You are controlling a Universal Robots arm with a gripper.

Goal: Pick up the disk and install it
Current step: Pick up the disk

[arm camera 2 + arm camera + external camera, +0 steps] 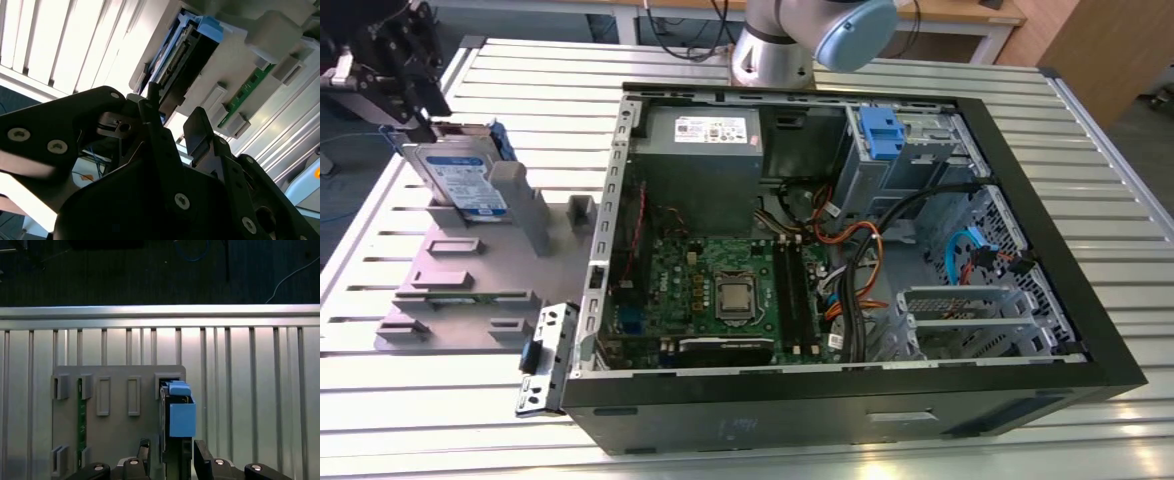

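Silver disk (pixel 460 180) stands upright in a grey holder (pixel 467 270), spread fingers (pixel 145 449) of the gripper (pixel 172 447) straddling it; off-centre closing could tilt it.

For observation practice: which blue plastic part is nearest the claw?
The blue frame on the disk standing in the grey holder, at the claw; the other blue part sits inside the case.

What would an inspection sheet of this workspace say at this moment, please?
Surface: slatted metal table, holding a grey fixture and an open computer case.
Job's things: disk stands upright in a fixture slot.
Clutter: green circuit strip in the fixture.
Grippers: gripper above the disk, jaws open on either side of it.
Cables: wire bundles inside the case.
Surroundings: wooden panel beyond the table.
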